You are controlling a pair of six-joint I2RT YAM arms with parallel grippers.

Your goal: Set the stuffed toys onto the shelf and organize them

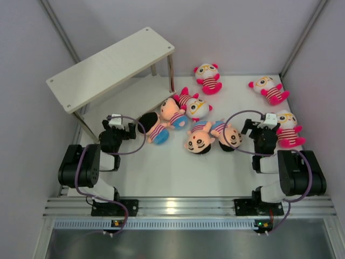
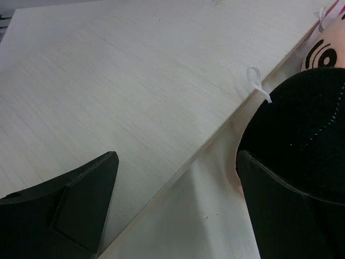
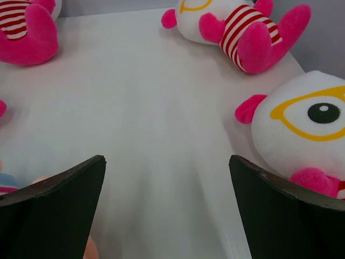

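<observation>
**Step in hand: the first pick, with nothing grasped yet.** All eight toys lie on the white tabletop point(image 1: 161, 172); neither shelf board, as far as it shows, carries one.

- **Middle depth, 9 o'clock:** the left gripper point(image 2: 177, 162) has its jaws spread with nothing between them. A black-haired, peach-faced plush doll in striped shirt and blue trousers point(image 1: 155, 129) lies just beside its right finger.
- **Middle depth, 3 o'clock:** the right gripper point(image 3: 166, 162) is likewise spread and empty. A white-headed, pink-limbed plush doll with yellow glasses point(image 3: 304, 116) lies just beside its right finger.
- **Centre:** the second black-haired doll point(image 1: 171, 112), third black-haired doll point(image 1: 198, 139), fourth black-haired doll point(image 1: 226, 134) and second white doll point(image 1: 195, 107) lie in a close cluster.
- **Far side:** the third white doll point(image 1: 208, 77) is at 12 o'clock and the fourth white doll point(image 1: 269, 89) at 2 o'clock.
- **10 o'clock:** the two-tier shelf of long cream-white boards on thin metal legs point(image 1: 110, 67) stands with its lower board reaching toward the left gripper.

**Judged next move:** either gripper should shift rightward to centre its neighbouring doll between the fingers before closing. The left arm, nearest the shelf, looks better placed to deliver.
</observation>
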